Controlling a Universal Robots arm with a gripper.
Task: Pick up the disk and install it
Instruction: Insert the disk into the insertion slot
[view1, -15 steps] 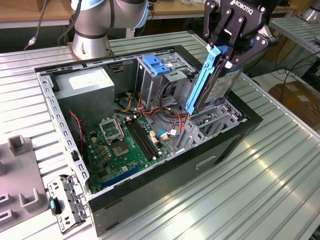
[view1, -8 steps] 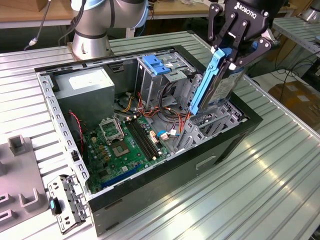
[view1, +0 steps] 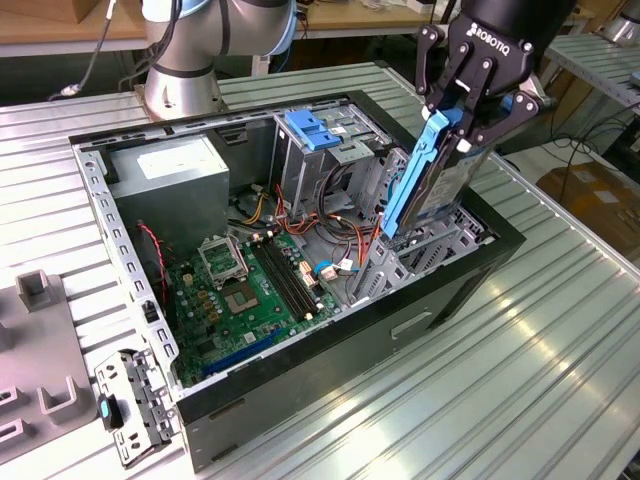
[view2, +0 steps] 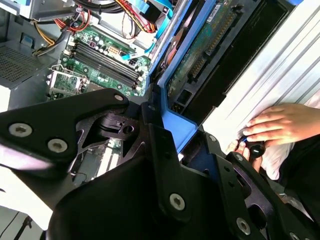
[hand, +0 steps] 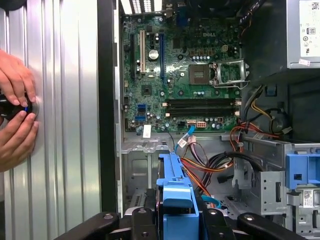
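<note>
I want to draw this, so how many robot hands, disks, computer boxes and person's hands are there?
Robot hand: 1
Disk: 1
Computer box: 1
Person's hands: 2
Total: 5

The gripper (view1: 462, 125) hangs pointing down (tilted a little), clamped tight on the disk (view1: 440, 185).

My gripper (view1: 452, 118) is matte black. The disk (view1: 445, 180) is grey metal with a bright blue frame. The motherboard (view1: 245, 285) is green with black slots. The cables (view1: 285, 215) are red, yellow and orange. The table (view1: 500, 380) is silver, ribbed in parallel stripes.
</note>
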